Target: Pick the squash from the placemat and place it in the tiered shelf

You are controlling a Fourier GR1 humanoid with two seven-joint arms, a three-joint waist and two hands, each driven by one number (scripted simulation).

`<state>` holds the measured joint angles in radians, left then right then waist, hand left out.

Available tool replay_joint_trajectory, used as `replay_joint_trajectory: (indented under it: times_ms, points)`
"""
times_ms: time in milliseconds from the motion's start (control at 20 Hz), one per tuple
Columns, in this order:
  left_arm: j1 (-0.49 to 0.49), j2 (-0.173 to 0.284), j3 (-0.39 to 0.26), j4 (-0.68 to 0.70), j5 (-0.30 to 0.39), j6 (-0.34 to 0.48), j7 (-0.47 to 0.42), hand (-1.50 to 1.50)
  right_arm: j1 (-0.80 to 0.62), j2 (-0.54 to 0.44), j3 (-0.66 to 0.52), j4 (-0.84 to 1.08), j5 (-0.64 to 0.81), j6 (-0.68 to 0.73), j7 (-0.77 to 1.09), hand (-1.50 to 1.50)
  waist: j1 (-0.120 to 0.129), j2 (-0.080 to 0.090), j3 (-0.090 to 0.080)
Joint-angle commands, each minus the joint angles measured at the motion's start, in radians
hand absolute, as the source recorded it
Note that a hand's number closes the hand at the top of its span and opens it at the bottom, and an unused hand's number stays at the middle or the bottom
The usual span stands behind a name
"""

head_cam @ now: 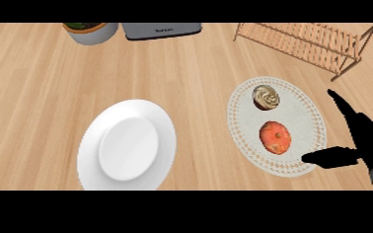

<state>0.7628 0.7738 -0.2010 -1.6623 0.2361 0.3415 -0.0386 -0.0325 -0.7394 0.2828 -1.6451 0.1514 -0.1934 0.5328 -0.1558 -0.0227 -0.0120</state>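
Observation:
An orange-red squash (pixel 275 137) lies on the near half of a round, pale placemat (pixel 310 109) at the right of the counter. A brown-and-cream swirled cupcake (pixel 266 98) sits on the mat's far half. The wooden slatted tiered shelf (pixel 310 42) stands at the far right. My right hand (pixel 355 133) is at the mat's right edge, open, fingers stretched up and the thumb pointing left toward the squash without touching it. My left hand does not show.
A large white plate (pixel 128 146) rests on the near left of the wooden counter. At the far edge stand a pot with a green plant (pixel 90 31) and a grey toaster (pixel 161 30).

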Motion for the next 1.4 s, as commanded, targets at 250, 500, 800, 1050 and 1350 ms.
replay_joint_trajectory:
  times_ms: [250,500,800,1050,1350]
  points:
    - [-0.337,-0.14,-0.032,-0.174,0.044,-0.047,-0.104,0.0,-0.015,0.021,0.046,-0.061,0.049,-0.012,0.155,-1.5,-0.012,0.01,-0.001]
    - [-0.62,-0.243,-0.107,-0.099,0.002,-0.015,-0.003,0.0,-0.042,0.023,0.064,-0.184,0.13,-0.037,0.392,-1.5,0.054,0.025,0.006]
    - [-0.895,-0.372,-0.153,0.153,-0.044,-0.06,0.031,0.0,0.052,0.082,0.112,-0.3,0.264,-0.079,0.558,-1.5,0.12,0.025,0.01]
    - [-0.906,-0.444,-0.148,0.165,-0.099,-0.055,0.04,0.0,0.08,0.114,0.072,-0.325,0.325,-0.005,0.606,-1.5,0.147,0.022,0.012]
    - [-0.86,-0.473,-0.131,0.177,-0.134,-0.089,0.001,0.0,0.037,0.177,0.05,-0.299,0.38,0.068,0.64,-1.5,0.157,0.022,0.012]
